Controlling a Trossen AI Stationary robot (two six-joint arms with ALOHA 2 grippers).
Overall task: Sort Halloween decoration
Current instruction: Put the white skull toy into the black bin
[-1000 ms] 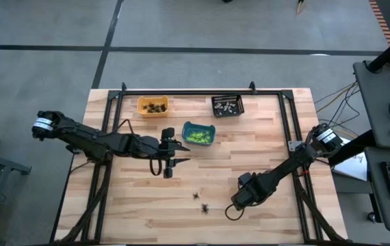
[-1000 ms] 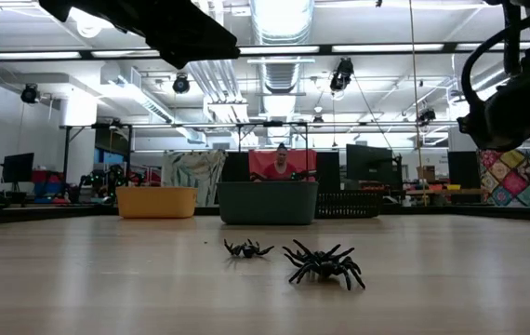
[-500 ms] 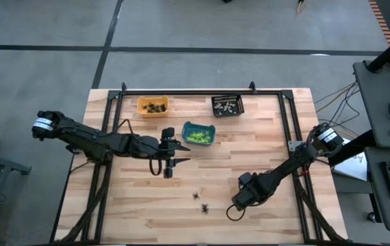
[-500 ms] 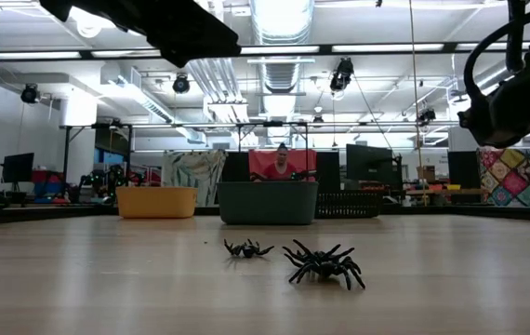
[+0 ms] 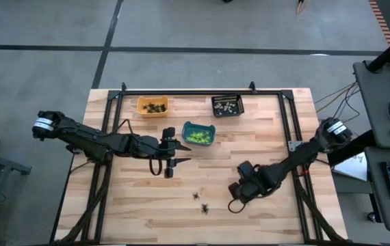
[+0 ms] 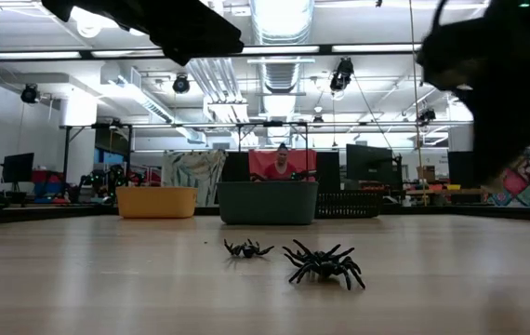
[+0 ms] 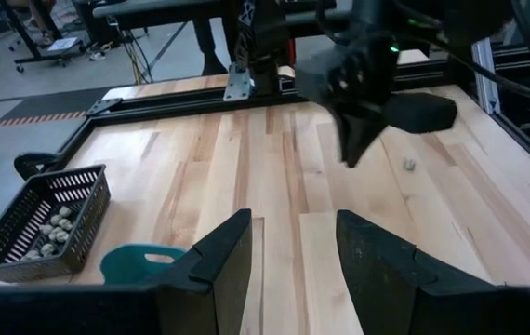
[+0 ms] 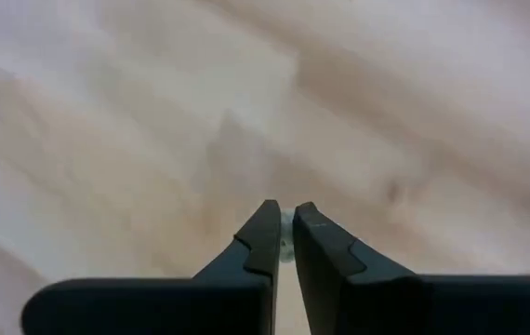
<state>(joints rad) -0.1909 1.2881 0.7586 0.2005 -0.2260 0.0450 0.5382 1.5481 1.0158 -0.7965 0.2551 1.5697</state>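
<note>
Two black spider trinkets (image 5: pixel 196 195) (image 5: pixel 204 206) lie on the wood near the table's front middle; the low view shows them as a small one (image 6: pixel 246 248) and a larger one (image 6: pixel 324 263). Just right of them my right gripper (image 5: pixel 237 195) points steeply down, shut on a tiny pale trinket (image 8: pixel 286 228). Another pale trinket (image 7: pixel 409 165) lies on the table beside that gripper. My left gripper (image 7: pixel 293 228) hovers open and empty over the table's left centre (image 5: pixel 180 153). My right gripper pinches a tiny pale trinket (image 8: pixel 286 244) between its two fingers. Only a sliver of it shows in the narrow gap. The fingers come from above, pointing steeply down, and the trinket is lifted clear of the wood.
At the back stand an orange bin (image 5: pixel 152 106) holding dark trinkets and a black basket (image 5: pixel 227 105) holding pale ones. A teal bin (image 5: pixel 198 134) of green trinkets sits nearer the middle, close to my left gripper. Black frame rails run along the table's edges.
My right gripper has risen off the table and drawn a little toward the far edge, its wrist turning as it went; in the low view the arm now looms larger and blurred. The two black spiders have not moved.
</note>
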